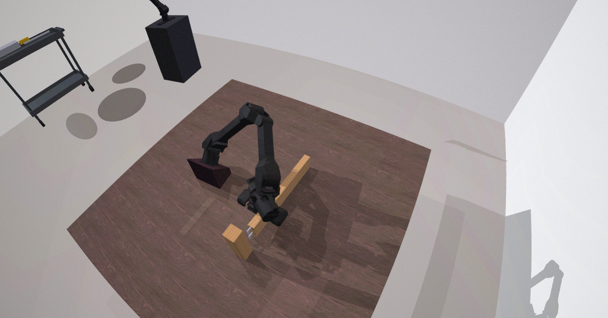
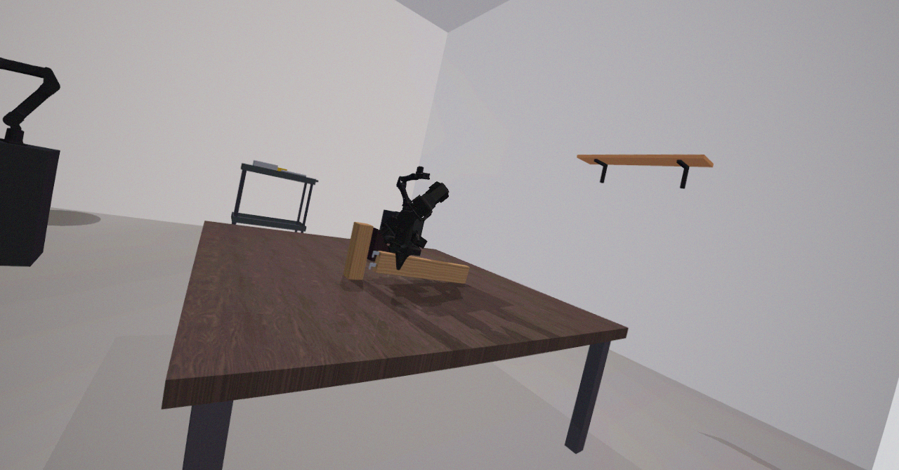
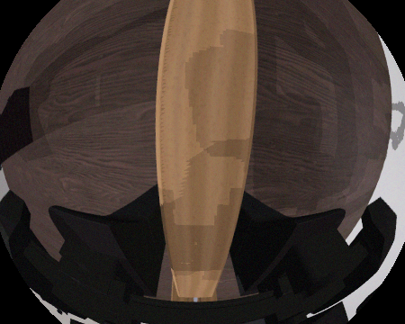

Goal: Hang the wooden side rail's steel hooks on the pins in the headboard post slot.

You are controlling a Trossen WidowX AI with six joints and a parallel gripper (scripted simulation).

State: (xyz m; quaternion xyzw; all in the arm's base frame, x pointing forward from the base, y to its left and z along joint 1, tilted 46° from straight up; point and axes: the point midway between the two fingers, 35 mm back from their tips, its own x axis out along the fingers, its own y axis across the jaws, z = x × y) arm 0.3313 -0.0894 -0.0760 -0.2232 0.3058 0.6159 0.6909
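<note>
The wooden side rail [image 1: 297,172] [image 2: 440,270] [image 3: 211,90] is held near its hook end, which is raised off the table; its far end is low, at or close to the table top. My gripper [image 1: 262,208] [image 2: 400,262] [image 3: 196,182] is shut on the rail, one finger on each side. Two steel hooks [image 1: 250,232] [image 2: 372,260] stick out of the rail's end, close beside the upright headboard post [image 1: 240,244] [image 2: 358,253]. They look outside the post, with a small gap in the top view. The slot and its pins are hidden.
The arm's dark base block [image 1: 208,173] stands on the wooden table [image 1: 148,214] [image 2: 270,316], to one side of the rail. A shelf trolley [image 1: 55,90] [image 2: 269,220], a pedestal [image 1: 174,52] [image 2: 24,203] with another arm and a wall shelf [image 2: 647,159] are away from the table.
</note>
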